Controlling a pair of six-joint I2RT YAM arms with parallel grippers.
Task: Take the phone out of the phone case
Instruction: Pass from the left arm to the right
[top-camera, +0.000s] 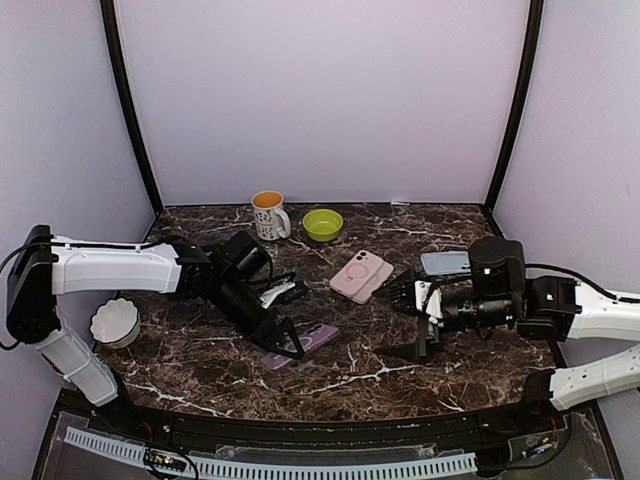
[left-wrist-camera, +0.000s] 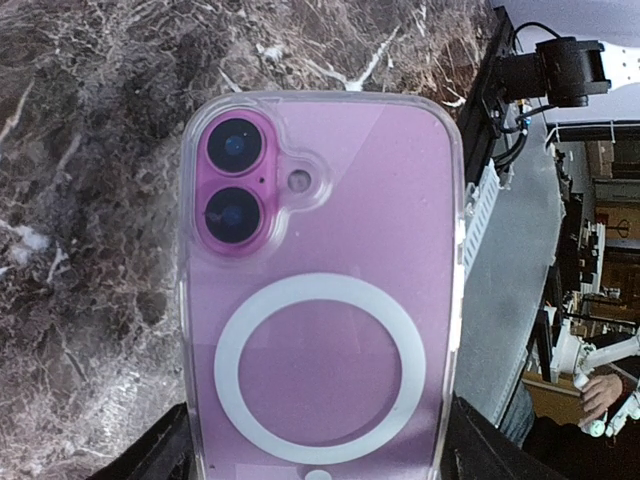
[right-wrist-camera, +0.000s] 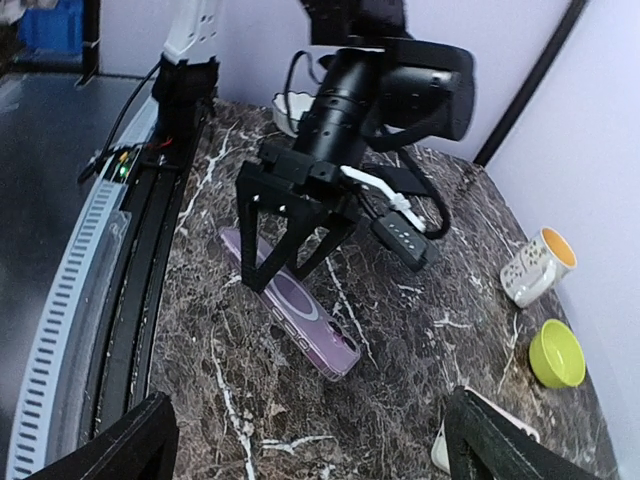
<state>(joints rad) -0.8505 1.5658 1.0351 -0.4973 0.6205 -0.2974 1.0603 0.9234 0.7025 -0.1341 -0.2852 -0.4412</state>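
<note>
Well, the marble table (top-camera: 400, 385) fills the booth, and both arms reach in over it, the left arm (top-camera: 110, 268) from the left side and the right arm (top-camera: 590, 315) from the right. The left gripper (top-camera: 285, 342) holds the purple phone (left-wrist-camera: 330, 230), back up, above the near middle of the table, inside its clear case (left-wrist-camera: 448, 200). One finger stands along each long edge of the case, close against it. The right gripper (top-camera: 413, 320) hangs well to the right of that phone, jaws wide apart with nothing between them. Just beyond it lies a grey phone (top-camera: 445, 262), and a pink phone (top-camera: 361, 275) lies back up near the table's centre. A mug (top-camera: 268, 214) and a green bowl (top-camera: 322, 224) sit side by side at the back, and a white bowl (top-camera: 115, 322) sits at the left edge beside the left arm.
</note>
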